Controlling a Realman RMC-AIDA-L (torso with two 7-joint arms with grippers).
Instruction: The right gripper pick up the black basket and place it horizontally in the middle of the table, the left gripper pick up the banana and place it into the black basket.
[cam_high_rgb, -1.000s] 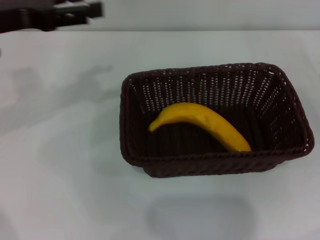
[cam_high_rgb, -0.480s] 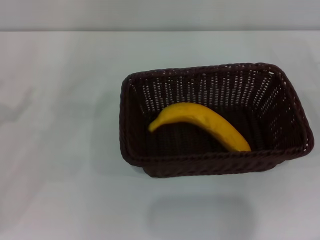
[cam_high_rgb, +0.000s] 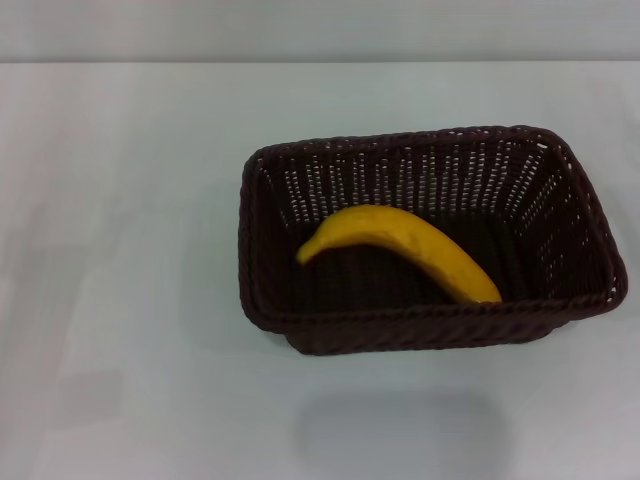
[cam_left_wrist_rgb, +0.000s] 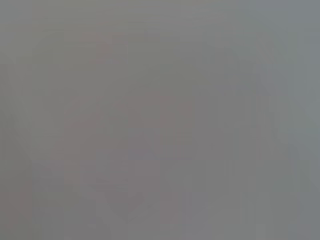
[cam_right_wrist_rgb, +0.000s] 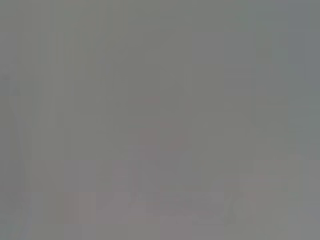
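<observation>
Banana (cam_high_rgb: 405, 250) lies inside black basket (cam_high_rgb: 430, 325) w/ open table (cam_high_rgb: 120, 300) left; grippers unseen, state unknown.

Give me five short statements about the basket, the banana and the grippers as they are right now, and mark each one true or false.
1. The banana lies inside the black basket. True.
2. The black basket is tipped on its side. False: it stands upright on the table, opening upward, its long side running across the head view.
3. The left gripper is clamped on the banana. False: neither gripper shows in any view, and nothing touches the banana.
4. The banana's arch bulges toward the basket's far wall. True.
5. A second banana lies on the table beside the basket. False: only one banana is visible, and it is in the basket.
</observation>
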